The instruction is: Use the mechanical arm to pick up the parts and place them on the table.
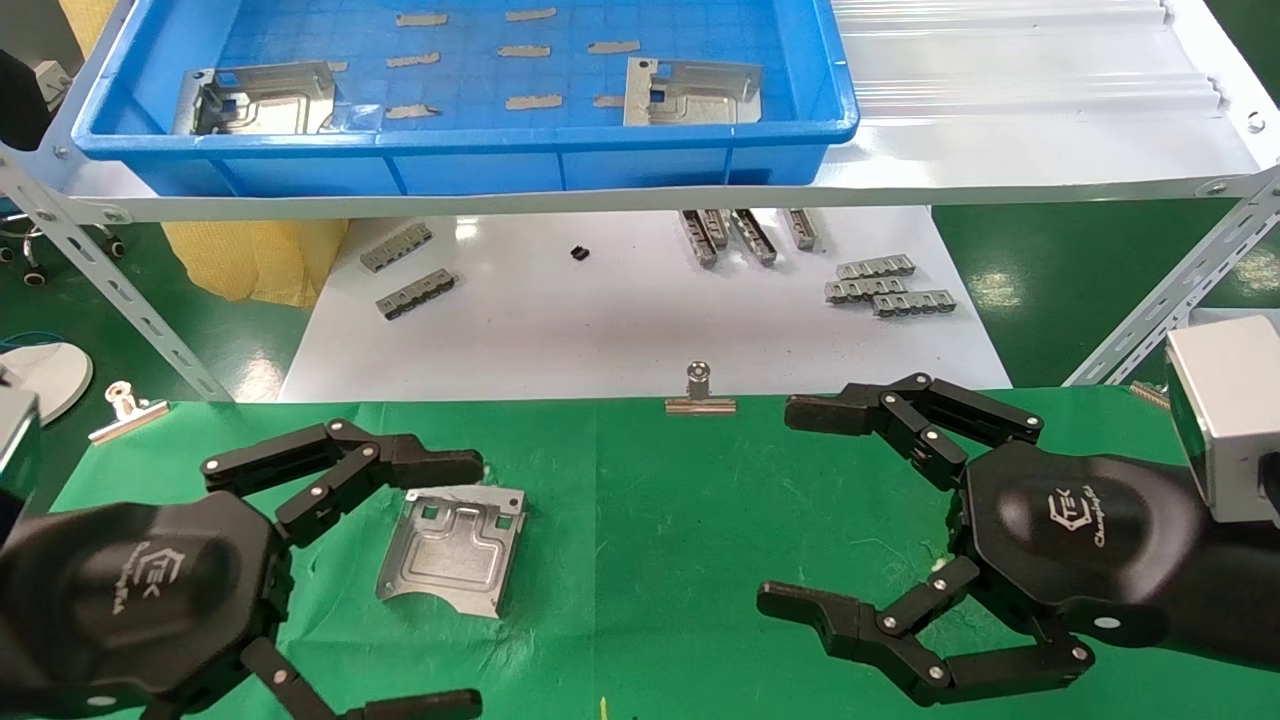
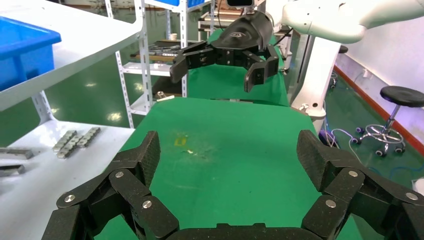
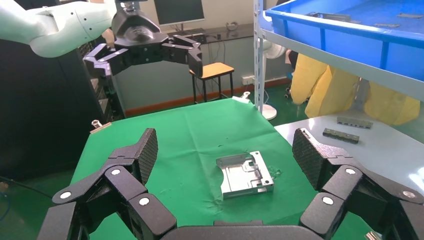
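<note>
Part (image 1: pixel 452 548) flat on table (image 1: pixel 650 520), at 3 o'clock of left gripper (image 1: pixel 400 585) (splayed, empty); right gripper (image 1: pixel 800 520) likewise agape.

Bright, even overhead light fills all three views. Glare washes out the white shelf (image 1: pixel 1040 90) at the far right corner, and a soft sheen lies on the glossy white board (image 1: pixel 640 310) beyond the far edge of the green table (image 1: pixel 680 520). The metal part (image 1: pixel 452 548) left of the middle catches pale highlights and casts only a faint shadow. Both hexagonal palms show dull reflections. In the wrist views the near fingers (image 2: pixel 145 160) are sharp, while the floor behind glints with reflected lamps.
</note>
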Controlling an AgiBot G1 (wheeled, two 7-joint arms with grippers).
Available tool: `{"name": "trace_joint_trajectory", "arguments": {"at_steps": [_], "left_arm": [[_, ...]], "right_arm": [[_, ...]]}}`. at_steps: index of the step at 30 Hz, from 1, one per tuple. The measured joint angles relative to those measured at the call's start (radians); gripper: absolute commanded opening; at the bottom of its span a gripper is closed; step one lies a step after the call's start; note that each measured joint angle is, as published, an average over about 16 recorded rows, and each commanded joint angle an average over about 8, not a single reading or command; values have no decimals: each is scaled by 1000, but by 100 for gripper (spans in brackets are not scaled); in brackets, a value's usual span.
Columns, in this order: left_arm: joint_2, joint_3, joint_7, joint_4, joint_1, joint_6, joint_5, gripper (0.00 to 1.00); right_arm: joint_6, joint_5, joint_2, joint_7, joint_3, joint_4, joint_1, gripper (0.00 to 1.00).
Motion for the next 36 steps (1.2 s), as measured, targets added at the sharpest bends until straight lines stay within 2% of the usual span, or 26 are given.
{"name": "trace_joint_trajectory", "arguments": {"at_steps": [36], "left_arm": [[3,3,2,12,-5,0,4,100]], "right_arm": [[0,0,0,0,0,0,0,100]]}}
